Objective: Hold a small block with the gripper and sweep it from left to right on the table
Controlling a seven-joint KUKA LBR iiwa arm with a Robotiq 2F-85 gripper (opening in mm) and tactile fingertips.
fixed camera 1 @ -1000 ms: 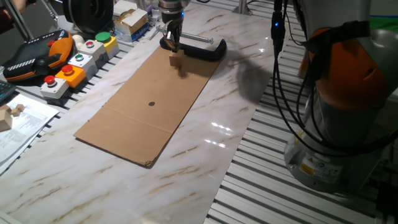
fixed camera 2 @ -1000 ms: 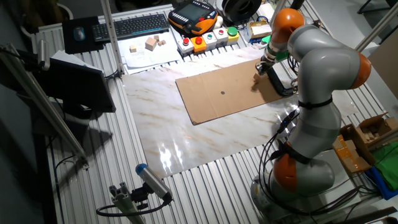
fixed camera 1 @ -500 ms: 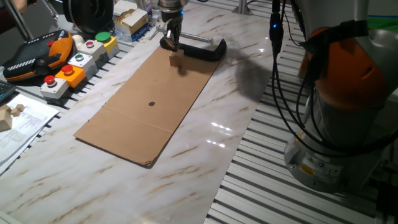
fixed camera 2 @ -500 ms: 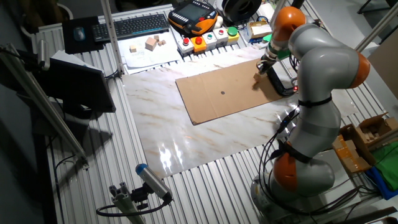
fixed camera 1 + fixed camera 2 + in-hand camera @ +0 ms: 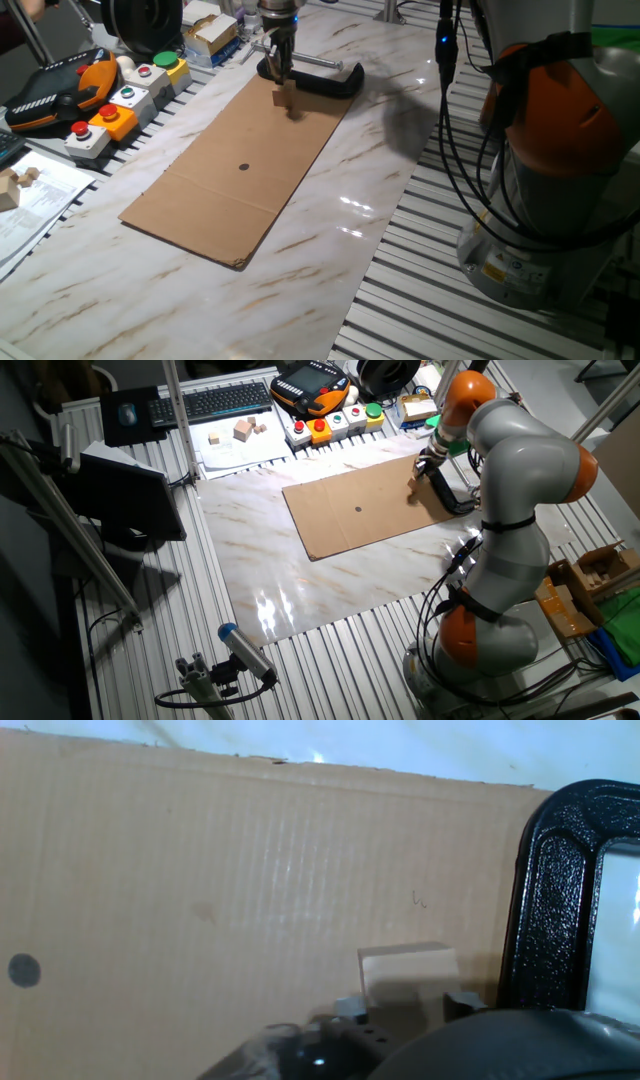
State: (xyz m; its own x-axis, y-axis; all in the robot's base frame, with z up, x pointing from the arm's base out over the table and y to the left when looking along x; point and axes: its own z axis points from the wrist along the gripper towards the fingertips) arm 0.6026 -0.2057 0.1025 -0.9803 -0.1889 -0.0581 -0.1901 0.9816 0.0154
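Small block: one, tan cube, between the opening fingers of the claw, resting on the cardboard sheet near its far corner. Black C-clamp: one, just beside the block, over the sheet's edge. Sheet: one, open and bare toward its dark dot. Surface: white marble, bordering the sheet.
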